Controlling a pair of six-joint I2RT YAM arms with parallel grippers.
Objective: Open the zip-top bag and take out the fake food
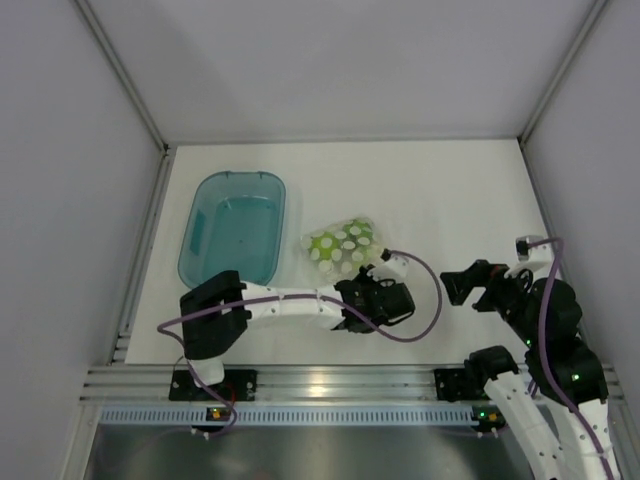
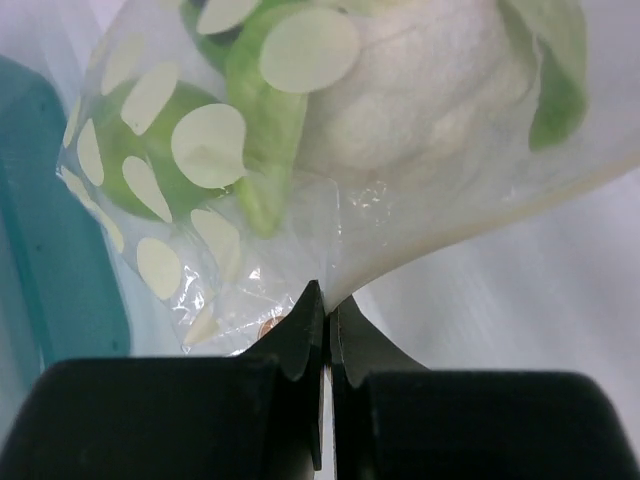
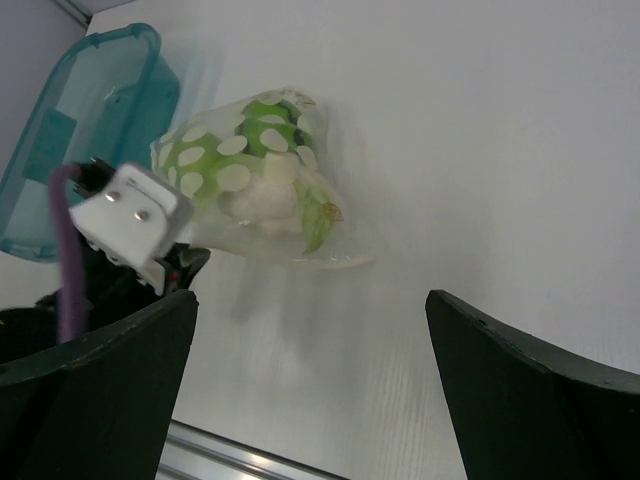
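Observation:
The zip-top bag (image 1: 342, 246) is a clear pouch with pale dots, lying on the white table just right of the tub. Inside it the fake food shows as a white-and-green leafy lump (image 2: 430, 90) and a green ball (image 2: 140, 150). My left gripper (image 2: 327, 297) is shut on the bag's near edge, with the film pinched between the black jaws. In the right wrist view that edge of the bag (image 3: 250, 190) sits slightly off the table, a shadow beneath it. My right gripper (image 3: 310, 310) is open and holds nothing, to the right of the bag and apart from it.
A teal plastic tub (image 1: 190, 250) stands left of the bag with nothing in it. Grey walls close the table at the back and sides. An aluminium rail (image 1: 330, 380) runs along the near edge by the arm bases.

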